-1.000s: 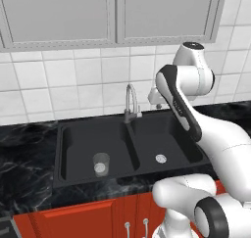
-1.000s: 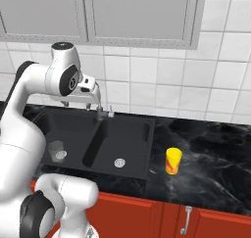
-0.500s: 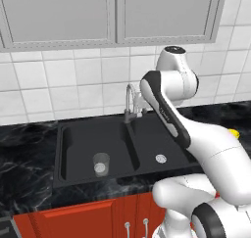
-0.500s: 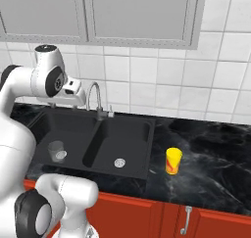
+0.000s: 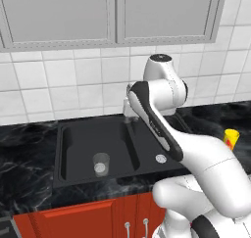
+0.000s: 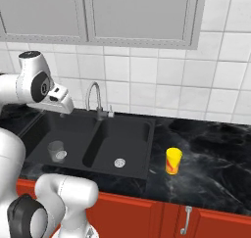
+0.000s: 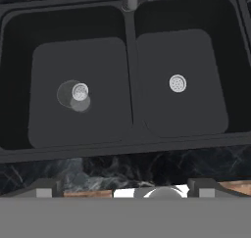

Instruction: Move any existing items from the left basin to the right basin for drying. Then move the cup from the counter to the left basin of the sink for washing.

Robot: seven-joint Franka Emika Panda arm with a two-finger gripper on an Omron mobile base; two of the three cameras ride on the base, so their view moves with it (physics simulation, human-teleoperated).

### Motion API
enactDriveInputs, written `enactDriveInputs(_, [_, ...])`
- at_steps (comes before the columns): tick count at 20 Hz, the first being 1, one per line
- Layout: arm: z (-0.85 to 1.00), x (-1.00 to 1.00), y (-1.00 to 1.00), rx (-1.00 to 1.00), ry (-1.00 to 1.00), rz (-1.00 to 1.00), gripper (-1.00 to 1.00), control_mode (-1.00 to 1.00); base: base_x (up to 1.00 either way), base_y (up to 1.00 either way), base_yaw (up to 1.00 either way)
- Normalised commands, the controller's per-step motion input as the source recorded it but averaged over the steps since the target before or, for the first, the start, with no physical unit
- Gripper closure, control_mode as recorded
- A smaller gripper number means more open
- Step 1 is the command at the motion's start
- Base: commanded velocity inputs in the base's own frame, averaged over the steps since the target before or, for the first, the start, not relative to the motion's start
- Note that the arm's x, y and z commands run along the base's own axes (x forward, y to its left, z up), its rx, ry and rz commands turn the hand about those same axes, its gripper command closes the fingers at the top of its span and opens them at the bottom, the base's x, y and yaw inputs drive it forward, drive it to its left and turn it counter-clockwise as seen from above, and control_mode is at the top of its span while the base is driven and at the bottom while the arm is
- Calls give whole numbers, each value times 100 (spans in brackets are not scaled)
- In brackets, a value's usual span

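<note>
A clear glass tumbler (image 7: pixel 73 95) stands upright over the drain of the left basin (image 7: pixel 59 60), also visible in the base views (image 5: pixel 101 164) (image 6: pixel 56 150). The right basin (image 7: pixel 181 51) holds nothing but its silver drain (image 7: pixel 177 83). The yellow cup (image 6: pixel 173 160) stands on the black marble counter (image 6: pixel 206 154) right of the sink, seen too at the edge of the left base view (image 5: pixel 230 136). My gripper (image 6: pixel 61 112) hangs high above the sink's middle, looking straight down. Its fingertips (image 7: pixel 46 188) sit far apart, open, with nothing between them.
A curved chrome tap (image 6: pixel 95 100) rises behind the central divider (image 7: pixel 131 85). White tiled wall and grey cabinets stand behind the sink. Red cabinet doors run below the counter's front edge (image 7: pixel 98 168).
The arm has swung left across the sink and the hand has dropped slightly, now over the middle. Tumbler and yellow cup have not moved.
</note>
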Motion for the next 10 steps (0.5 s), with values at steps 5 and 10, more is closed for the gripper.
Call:
enactDriveInputs(5, [-33,0,28,-1,4,-8,-100,-100,0,0,0])
enactDriveInputs(10, [-36,0,24,0,8,-7,-100,-100,0,0,0])
